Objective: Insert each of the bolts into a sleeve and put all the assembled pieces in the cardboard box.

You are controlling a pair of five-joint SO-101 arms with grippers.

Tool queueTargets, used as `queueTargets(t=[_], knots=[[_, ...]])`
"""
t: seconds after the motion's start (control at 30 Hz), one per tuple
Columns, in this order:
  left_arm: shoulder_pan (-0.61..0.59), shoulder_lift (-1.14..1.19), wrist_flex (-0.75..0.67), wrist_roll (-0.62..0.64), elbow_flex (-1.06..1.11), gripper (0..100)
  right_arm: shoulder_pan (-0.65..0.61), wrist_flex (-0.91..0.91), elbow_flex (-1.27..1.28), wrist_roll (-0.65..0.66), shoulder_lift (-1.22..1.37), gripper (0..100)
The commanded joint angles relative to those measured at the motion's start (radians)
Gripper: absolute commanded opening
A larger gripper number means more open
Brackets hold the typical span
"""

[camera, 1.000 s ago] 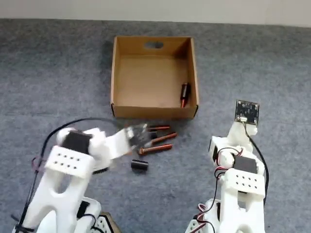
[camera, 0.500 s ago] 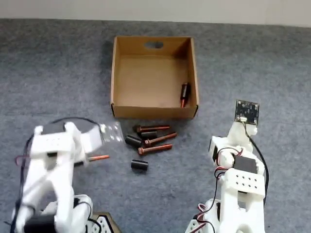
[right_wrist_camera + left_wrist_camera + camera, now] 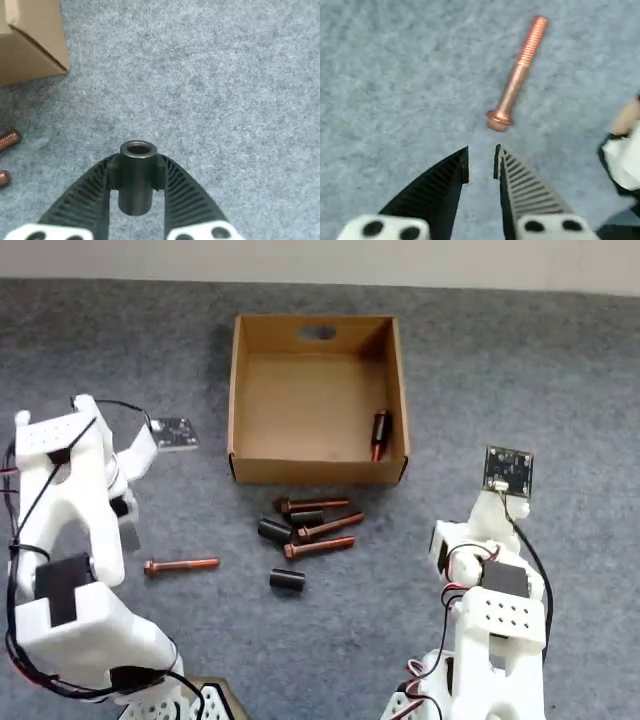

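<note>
Piled sleeves (image 3: pixel 275 531) hard to count, four loose bolts (image 3: pixel 180 565), one assembled piece (image 3: pixel 380 435) in cardboard box (image 3: pixel 236 390), right gripper (image 3: pixel 136 161) pinching sleeve (image 3: pixel 136 187), left gripper (image 3: pixel 481 150) slightly spread, empty

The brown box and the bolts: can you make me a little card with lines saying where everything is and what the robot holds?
box: open brown cardboard box, one bolt-in-sleeve piece inside
pile: copper bolts and black sleeves just before the box
lone bolt: copper bolt alone on the grey carpet
left fingers: open, empty
right fingers: shut on a black tube-shaped sleeve
</note>
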Motion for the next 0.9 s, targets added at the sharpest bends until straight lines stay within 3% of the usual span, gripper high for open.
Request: queueTargets(t=[0.0,0.2,0.33,0.53,0.87], knots=[[0.031,-0.004,0.081,0.138,-0.033,12,0.004,-0.019,-0.004,-0.011,-0.015,0.5],[0.028,-0.073,0.077,0.19,0.151,12,0.004,-0.019,-0.004,-0.011,-0.015,0.5],[0.027,-0.128,-0.061,0.21,0.331,12,0.004,-0.019,-0.004,-0.011,-0.015,0.5],[0.021,-0.134,-0.425,0.489,0.44,12,0.004,-0.019,-0.004,-0.011,-0.015,0.5],[0.174,-0.142,-0.574,0.801,0.433,12,0.004,-0.019,-0.004,-0.011,-0.013,0.5]])
